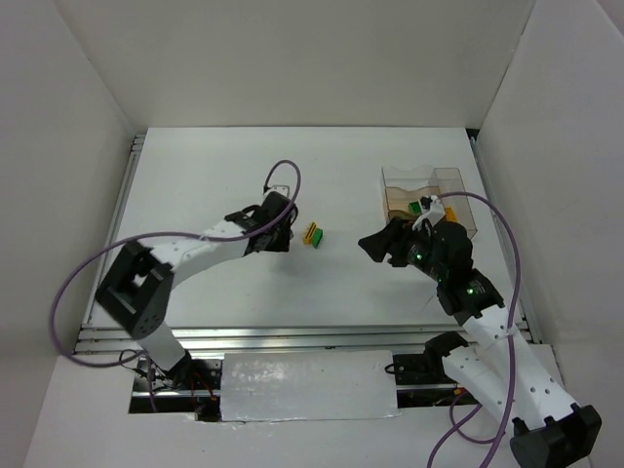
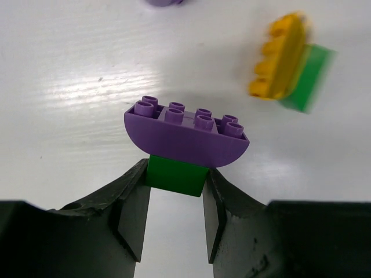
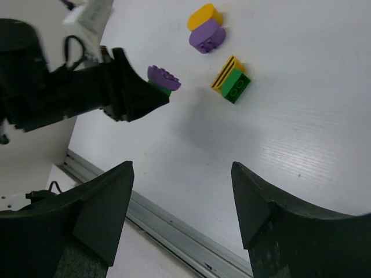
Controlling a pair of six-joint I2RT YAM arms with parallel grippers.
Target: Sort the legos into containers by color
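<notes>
My left gripper [image 2: 177, 174] is shut on a green brick [image 2: 177, 175] with a purple curved brick [image 2: 185, 130] stuck on top. The right wrist view shows this stack [image 3: 162, 80] held off the table. A yellow-and-green brick pair [image 1: 313, 235] lies just right of my left gripper [image 1: 284, 239]; it also shows in the left wrist view [image 2: 287, 61] and the right wrist view [image 3: 231, 81]. A yellow-and-purple pair [image 3: 206, 26] lies farther off. My right gripper [image 3: 182, 174] is open and empty, between the bricks and the clear container [image 1: 450, 180], which holds a green brick [image 1: 415, 207].
The table's metal front rail [image 3: 174, 231] runs below my right gripper. White walls enclose the table on the left, back and right. A purple cable [image 1: 487, 210] loops over the right arm near the container.
</notes>
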